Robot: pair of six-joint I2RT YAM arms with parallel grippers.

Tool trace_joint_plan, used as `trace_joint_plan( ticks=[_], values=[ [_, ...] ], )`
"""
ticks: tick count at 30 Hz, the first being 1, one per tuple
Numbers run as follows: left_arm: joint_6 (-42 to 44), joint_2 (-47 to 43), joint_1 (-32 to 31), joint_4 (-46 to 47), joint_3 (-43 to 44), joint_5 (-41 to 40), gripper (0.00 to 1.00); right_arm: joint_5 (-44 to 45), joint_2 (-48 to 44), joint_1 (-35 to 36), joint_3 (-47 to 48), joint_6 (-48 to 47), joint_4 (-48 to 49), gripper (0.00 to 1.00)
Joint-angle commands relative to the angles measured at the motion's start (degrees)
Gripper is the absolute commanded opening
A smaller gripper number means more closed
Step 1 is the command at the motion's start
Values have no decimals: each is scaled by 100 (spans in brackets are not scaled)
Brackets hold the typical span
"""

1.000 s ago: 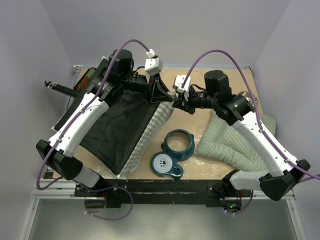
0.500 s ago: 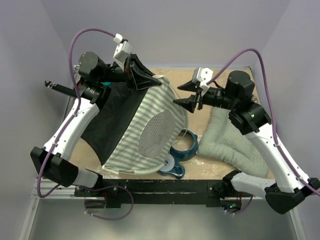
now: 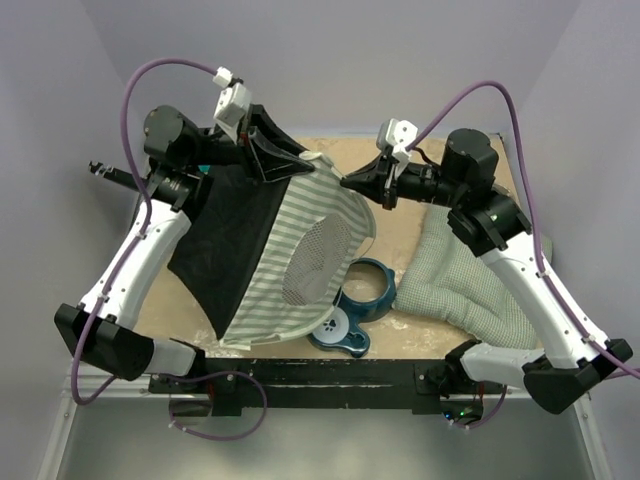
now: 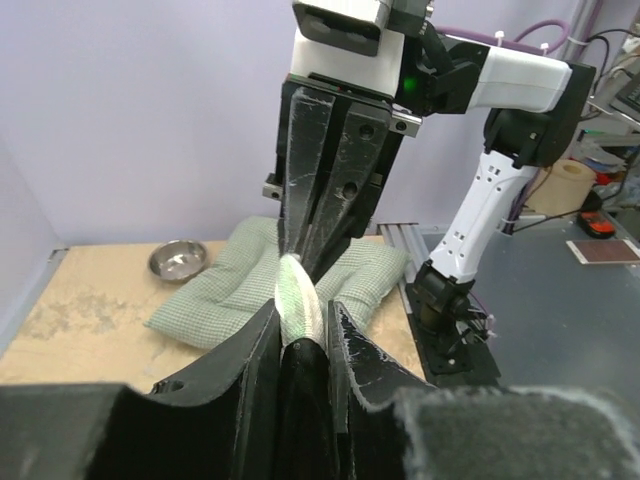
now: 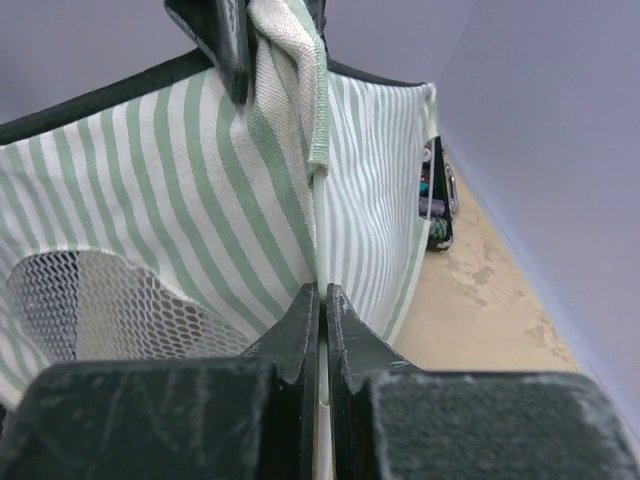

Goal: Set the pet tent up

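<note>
Top external view: we see the pet tent [image 3: 262, 300] hang lengthwise far-to-near, its top pinched tight by the left gripper [image 3: 295, 166] and the right gripper [image 3: 349, 183].

Left pincer [image 4: 302, 318] and right pincer [image 4: 301, 256] both pinch pet tent [image 4: 298, 292] fabric; cushion [image 4: 215, 292] behind.
</note>
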Motion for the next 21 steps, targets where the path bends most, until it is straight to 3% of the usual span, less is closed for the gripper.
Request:
trace_joint_plan(
  ticks=[1, 4, 14, 17, 21],
  values=[
    [200, -455, 297, 159, -70, -126, 29, 201, -22, -5, 390, -131, -536, 0],
    [192, -578, 351, 317, -254, -204, 33, 228, -40, -5, 434, -96, -694, 0],
    [147, -658, 351, 564, -615, -337, 33, 140, -13, -5, 417, -97, -720, 0],
    [253, -710, 351, 502, -694, -336, 26, 175, -31, 4, 373, -88, -650, 0],
    [-18, -676, 351, 791, -694, -389, 8, 474, 65, 65, 364, -236, -738, 0]
  ],
)
